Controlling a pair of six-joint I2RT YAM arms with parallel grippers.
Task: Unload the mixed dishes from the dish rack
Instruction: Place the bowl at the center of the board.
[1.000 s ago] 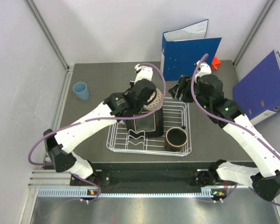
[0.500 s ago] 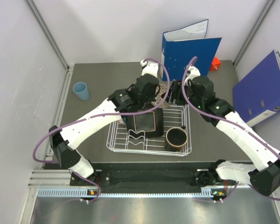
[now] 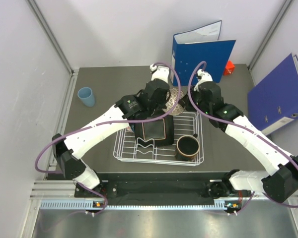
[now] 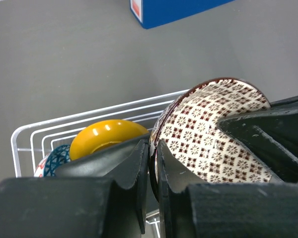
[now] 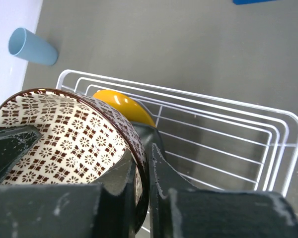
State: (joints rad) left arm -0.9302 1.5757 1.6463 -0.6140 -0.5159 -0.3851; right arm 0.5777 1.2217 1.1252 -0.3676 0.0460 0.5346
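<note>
A bowl [image 3: 172, 101] with a brown-and-white pattern inside and a dark rim hangs tilted over the back edge of the white wire dish rack [image 3: 200, 145]. My left gripper [image 4: 153, 148] is shut on the rim of this bowl [image 4: 213, 129]. My right gripper [image 5: 148, 151] is shut on the opposite rim of the bowl [image 5: 64, 134]. In the rack stand a black square plate [image 3: 155, 130], a dark brown mug [image 3: 187, 147], a yellow dish [image 4: 107, 136] and a blue-and-white bowl [image 4: 48, 163]. A light blue cup [image 3: 86, 96] stands on the table at the far left.
A blue binder [image 3: 201, 54] stands open behind the rack, and another blue binder [image 3: 278, 94] leans at the right wall. A small red block [image 3: 230, 67] sits in the back right corner. White walls close in the table on three sides.
My right gripper has swung left to the patterned bowl and shut on its rim. The left gripper carried the bowl slightly to the right and kept its hold.
</note>
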